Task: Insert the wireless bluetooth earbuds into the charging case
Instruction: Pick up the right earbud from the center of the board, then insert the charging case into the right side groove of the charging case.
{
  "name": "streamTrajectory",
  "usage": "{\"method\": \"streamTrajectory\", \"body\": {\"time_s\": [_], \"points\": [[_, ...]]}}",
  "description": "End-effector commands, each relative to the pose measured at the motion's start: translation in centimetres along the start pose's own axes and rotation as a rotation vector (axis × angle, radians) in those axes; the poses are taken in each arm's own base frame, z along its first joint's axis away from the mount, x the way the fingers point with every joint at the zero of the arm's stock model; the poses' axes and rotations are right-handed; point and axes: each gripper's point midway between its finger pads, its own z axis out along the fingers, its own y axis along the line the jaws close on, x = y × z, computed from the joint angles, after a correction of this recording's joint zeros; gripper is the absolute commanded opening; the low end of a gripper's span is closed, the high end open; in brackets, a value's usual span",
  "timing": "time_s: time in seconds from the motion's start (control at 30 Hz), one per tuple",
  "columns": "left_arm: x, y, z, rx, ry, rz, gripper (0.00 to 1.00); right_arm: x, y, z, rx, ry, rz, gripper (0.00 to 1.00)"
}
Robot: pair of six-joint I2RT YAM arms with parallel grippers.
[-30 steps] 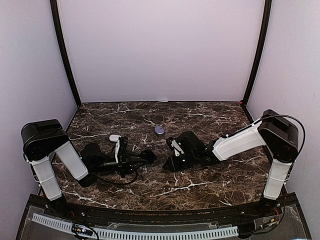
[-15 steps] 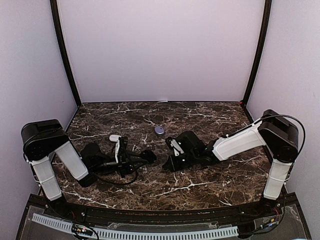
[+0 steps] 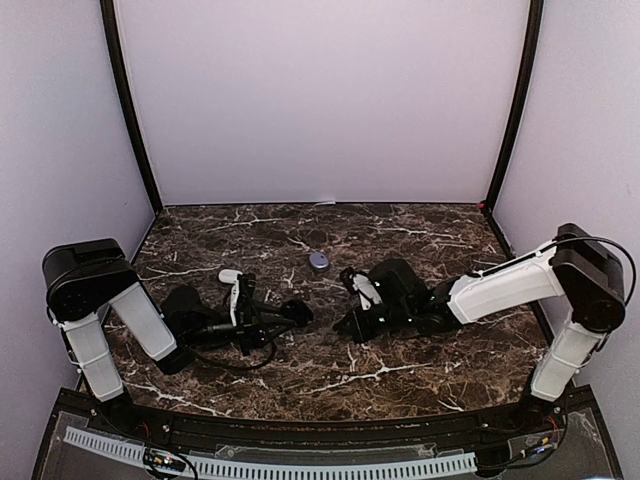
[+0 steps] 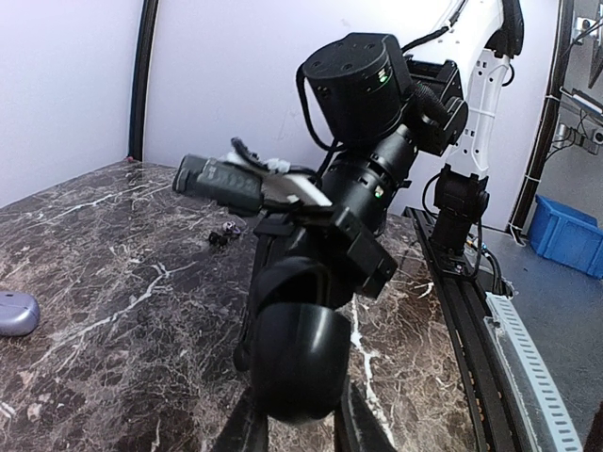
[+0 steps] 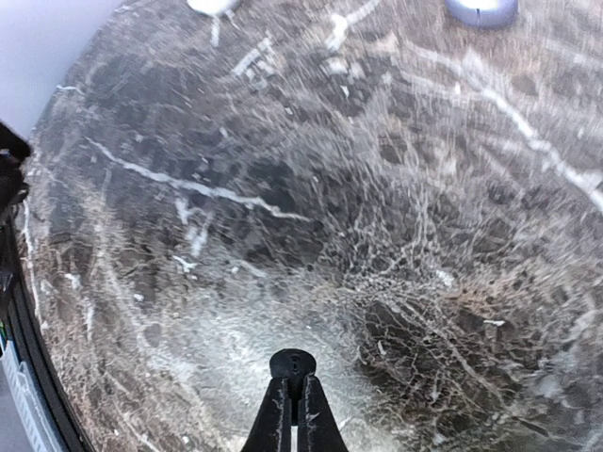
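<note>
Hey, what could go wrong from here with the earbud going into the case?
The right gripper pinches the black earbud only at its very tips, so it may slip out. The left gripper holds the black case close to the right arm, so the two might bump.

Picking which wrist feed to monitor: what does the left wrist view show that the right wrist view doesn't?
Only left wrist: the black case clamped in the left gripper, the right arm, and small dark bits on the marble table. Only right wrist: the right gripper shut on a small black bud, plus the white case. Both: the purple case and that table.
</note>
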Motion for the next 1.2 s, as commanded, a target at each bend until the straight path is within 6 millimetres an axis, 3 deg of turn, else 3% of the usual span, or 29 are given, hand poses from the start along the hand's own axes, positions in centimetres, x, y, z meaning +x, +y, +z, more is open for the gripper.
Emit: {"method": "streamTrajectory", "body": {"time_s": [0.0,0.17,0.43,0.8,1.17], "points": [[-2.2,-0.6,-0.3,0.022,-0.068,0.070,0.20,-2.0,1.5,-2.2,-0.046,-0.122,-0.102,0.00],[-2.1,-0.8,-0.3,0.034,-0.065,0.078,0.20,-3.1,3.2,-4.9,-0.106,-0.222,-0.176,0.00],[-1.9,-0.9,-0.2,0.049,-0.060,0.076,0.20,-3.3,6.5,-7.5,-0.217,-0.312,-0.299,0.00],[-1.5,-1.5,0.1,0.097,-0.042,0.069,0.20,-2.6,10.9,-9.1,-0.395,-0.359,-0.420,0.00],[-1.5,-2.3,0.2,0.153,-0.047,0.056,0.20,-3.0,13.6,-8.6,-0.477,-0.355,-0.487,0.00]]}}
